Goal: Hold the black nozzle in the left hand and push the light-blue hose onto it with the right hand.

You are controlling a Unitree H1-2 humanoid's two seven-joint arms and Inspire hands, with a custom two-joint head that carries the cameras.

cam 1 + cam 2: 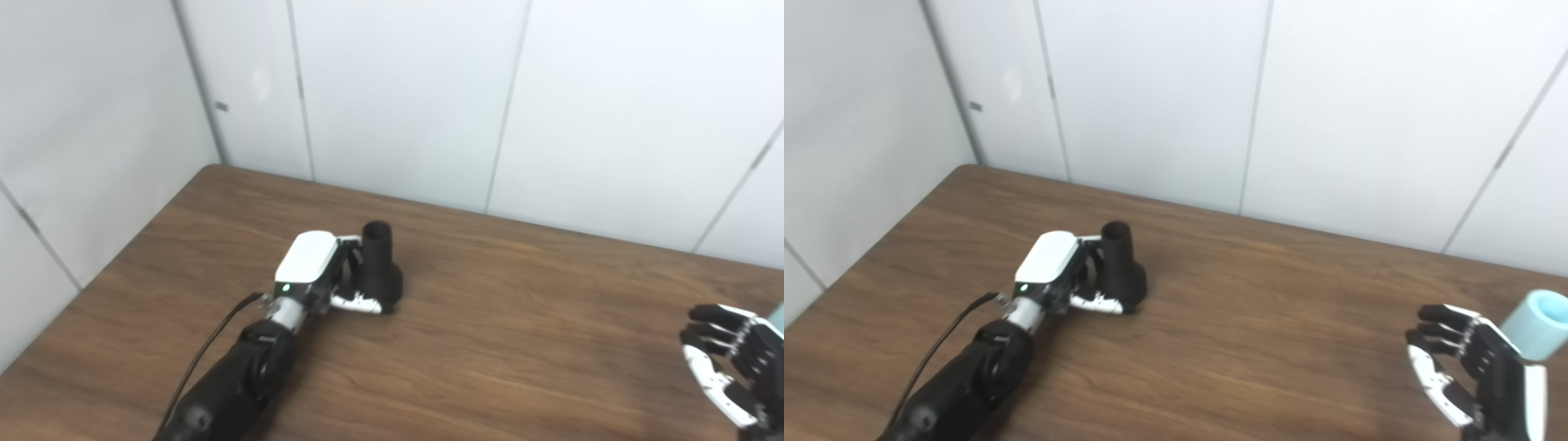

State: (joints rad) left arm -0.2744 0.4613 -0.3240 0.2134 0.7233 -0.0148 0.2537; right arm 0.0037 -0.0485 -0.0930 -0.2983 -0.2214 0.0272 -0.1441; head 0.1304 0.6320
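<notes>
Nearest the camera, at the lower right, the right hand (1473,373) hangs above the wooden table (1274,343) with its fingers (1436,315) spread and lightly curled, gripping nothing. Just beyond that hand, and partly hidden behind it, the light-blue hose (1534,321) shows as a short pale tube; whether the back of the hand touches it cannot be told, and nearly all of the hose is in view.

Well apart from the hose, toward the table's far left corner, the black nozzle (380,263) is held upright with its wider base down, its narrow open neck pointing up. The left hand (324,272) is at the nozzle's near-left side, thumb reaching along the base in front and fingers bent around the far side of the neck. It looks like a grip closed on the nozzle, though how firm it is cannot be judged, and the nozzle is being carried by the hand.

As a judgement, the task is at an early stage: the left hand's hold on the nozzle is made. Taking up the hose, bringing it across to the nozzle and pushing it onto the neck all remain.
</notes>
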